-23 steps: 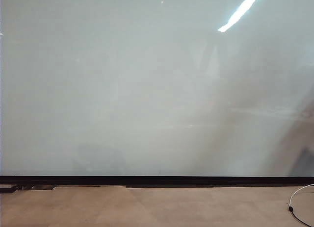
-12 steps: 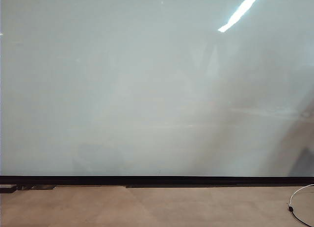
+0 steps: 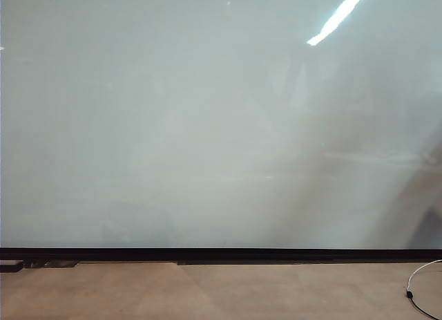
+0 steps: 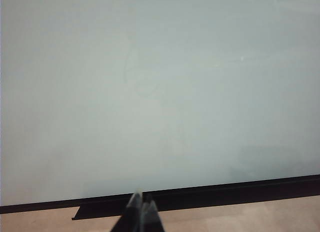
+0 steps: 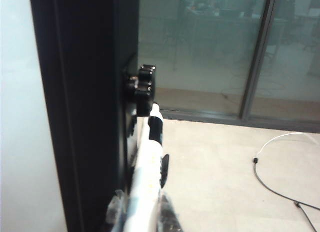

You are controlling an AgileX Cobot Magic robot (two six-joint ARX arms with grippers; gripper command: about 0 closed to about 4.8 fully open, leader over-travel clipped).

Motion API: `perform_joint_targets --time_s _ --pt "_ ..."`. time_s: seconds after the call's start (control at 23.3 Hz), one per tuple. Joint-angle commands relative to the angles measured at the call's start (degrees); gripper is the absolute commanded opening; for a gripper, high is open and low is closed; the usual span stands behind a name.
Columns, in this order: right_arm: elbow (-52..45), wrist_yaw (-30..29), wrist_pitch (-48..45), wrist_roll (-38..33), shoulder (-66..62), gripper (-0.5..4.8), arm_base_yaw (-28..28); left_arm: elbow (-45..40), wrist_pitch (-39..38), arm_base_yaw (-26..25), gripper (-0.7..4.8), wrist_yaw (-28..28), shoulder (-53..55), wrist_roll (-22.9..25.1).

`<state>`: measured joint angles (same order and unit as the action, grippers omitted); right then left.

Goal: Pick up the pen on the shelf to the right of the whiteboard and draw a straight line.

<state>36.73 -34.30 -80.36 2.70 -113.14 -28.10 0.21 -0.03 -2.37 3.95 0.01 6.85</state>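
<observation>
We see the pen point(image 5: 149, 167) between the right gripper's point(image 5: 142, 212) fingers, jaws clamped on its white barrel, white tip toward a black knob point(image 5: 142, 89) on the dark frame point(image 5: 85, 106) beside the whiteboard point(image 3: 207, 119). Board is unmarked. Left gripper point(image 4: 142, 208) hangs low before the board, fingertips pressed together, nothing held. A white cable point(image 5: 280, 162) lies on the floor point(image 5: 215, 172).

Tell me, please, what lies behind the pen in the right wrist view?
Behind the pen, which sits between the right claw's fingers, stand a dark post and a black knob. The shelf under the pen is hidden. The left claw faces the whiteboard.
</observation>
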Motion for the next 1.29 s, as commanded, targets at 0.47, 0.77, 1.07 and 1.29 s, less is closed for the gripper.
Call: perform_joint_targets --time_s 0.47,0.77,1.07,1.29 --pt "0.04 0.07 -0.72 -0.09 1.55 -0.01 0.31 0.20 0.50 0.02 -0.05 0.13 0.00 0.15" --pt "0.04 5.20 0.11 -0.22 6.19 -0.01 -1.66 0.20 0.50 0.02 -0.05 0.13 0.00 0.15" --pt "-3.39 6.64 1.99 -9.51 11.82 -0.02 -7.76 0.20 0.50 0.02 -0.05 0.15 0.00 0.15" --pt "-19.91 15.52 4.76 -11.80 33.68 -0.03 -7.04 0.20 0.50 0.02 -0.05 0.11 0.00 0.15"
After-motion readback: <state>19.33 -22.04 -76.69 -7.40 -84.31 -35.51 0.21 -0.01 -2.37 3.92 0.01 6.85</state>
